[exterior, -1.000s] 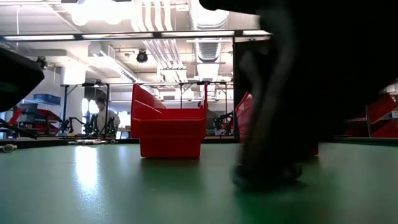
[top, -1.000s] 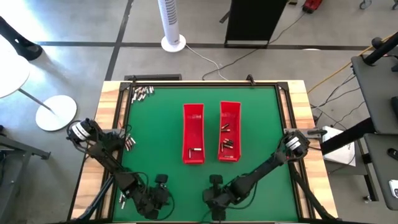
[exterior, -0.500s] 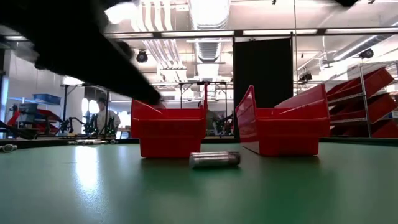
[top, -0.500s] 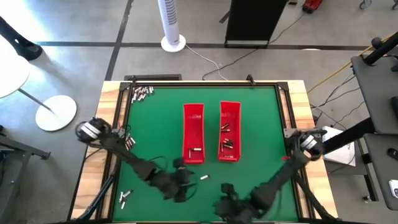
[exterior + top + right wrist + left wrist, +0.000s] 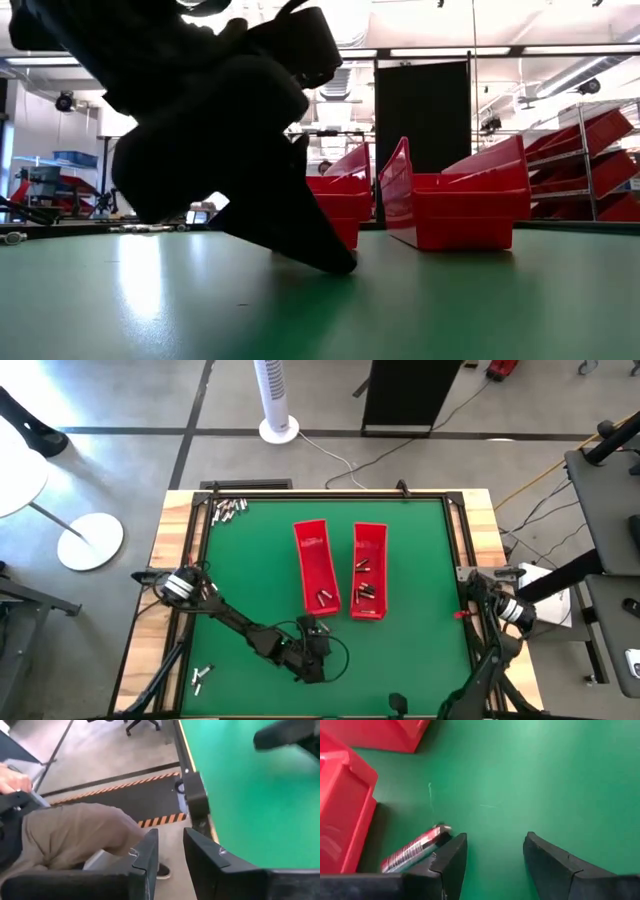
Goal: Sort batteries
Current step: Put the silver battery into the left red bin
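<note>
Two long red trays stand mid-table: the left tray (image 5: 316, 565) sits askew and the right tray (image 5: 370, 570) straight, each with a few batteries inside. My left gripper (image 5: 492, 852) is open, low over the green mat just near of the left tray (image 5: 340, 810). One silvery, red-marked battery (image 5: 415, 849) lies on the mat outside one of its fingers. Nothing is between its fingers. My right gripper (image 5: 167, 855) hangs past the table's near edge with a narrow, empty gap. Loose batteries lie far left (image 5: 228, 509), at the left edge (image 5: 206, 590) and near left (image 5: 200, 678). My left gripper comes slanting down from the near left. The outer side of one finger (image 5: 451, 851) stands right at the battery's silvery end (image 5: 442, 829); I cannot tell whether they touch. In the low view a fingertip (image 5: 340, 264) seems to rest on the mat.
The raised black frame (image 5: 200, 540) and wooden border run around the mat. Bare mat lies right of the trays (image 5: 430, 590) and along the near edge. Beyond that edge a seated person's trousered legs (image 5: 75, 830) and a hand (image 5: 12, 777) show.
My left gripper has gone from the near edge toward the table's middle and the left tray, sinking to the mat. My right gripper has swung toward the near right, out past the table's edge. The left tray has turned, its near end shifted right. A battery now lies before it.
</note>
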